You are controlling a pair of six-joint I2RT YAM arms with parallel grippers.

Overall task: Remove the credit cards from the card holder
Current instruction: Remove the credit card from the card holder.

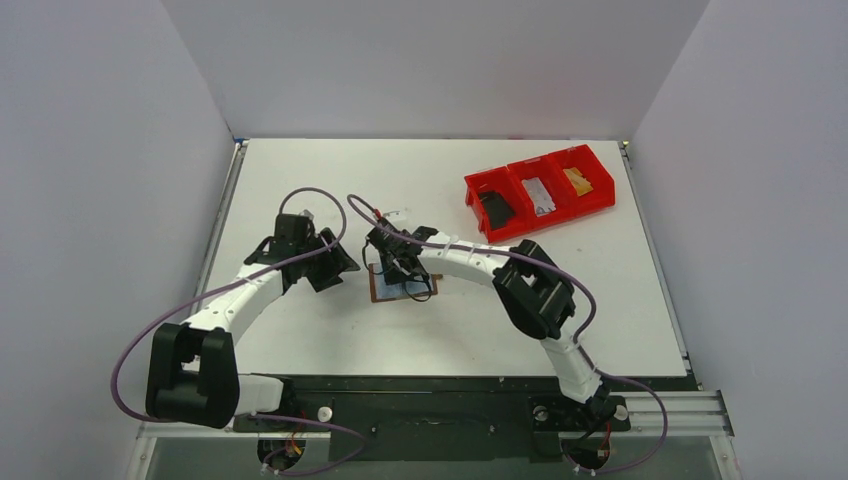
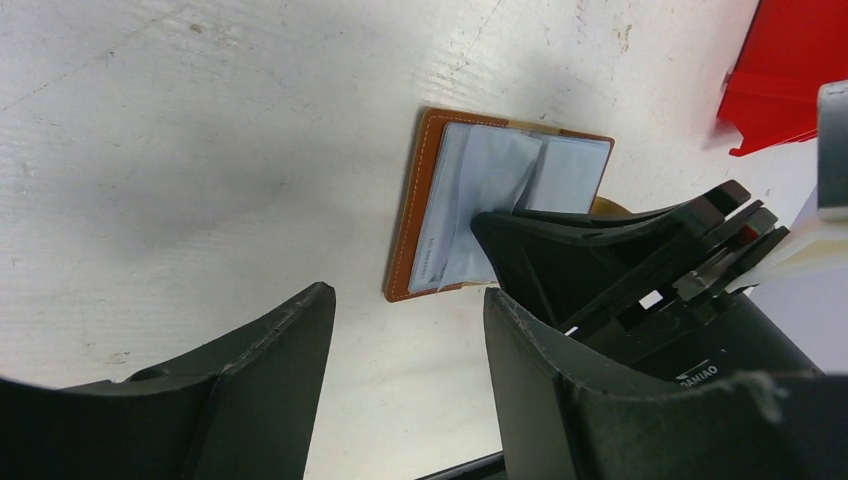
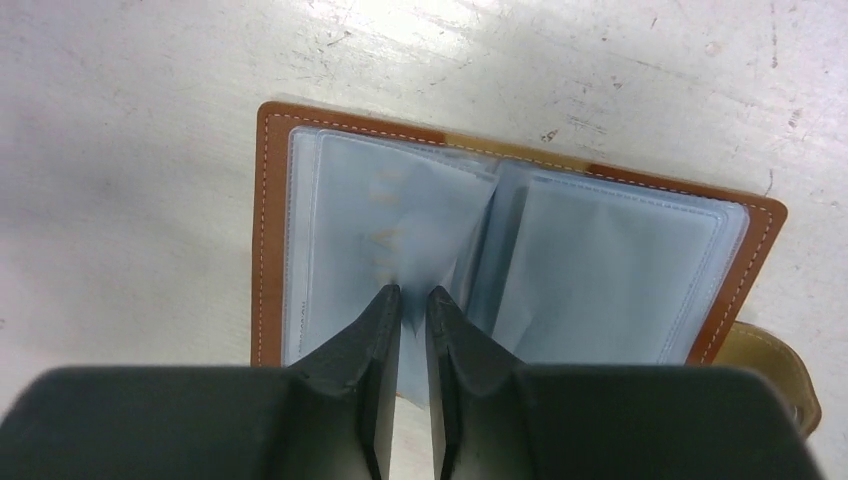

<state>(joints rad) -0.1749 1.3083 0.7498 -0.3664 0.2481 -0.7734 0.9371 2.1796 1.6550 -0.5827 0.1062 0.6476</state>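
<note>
Looking from above, the open holder [image 1: 384, 289] lies near the middle of the table [image 1: 300, 180], long side running left to right, with the right gripper [image 1: 400, 266] over it and the left gripper [image 1: 333, 268] just off its left edge. From the left wrist, that gripper's fingers [image 2: 270, 340] stand wide apart on nothing. From the right wrist, the fingers [image 3: 370, 330] are nearly closed on one pocket [image 3: 380, 210]; whether a card is caught, I cannot tell.
</note>
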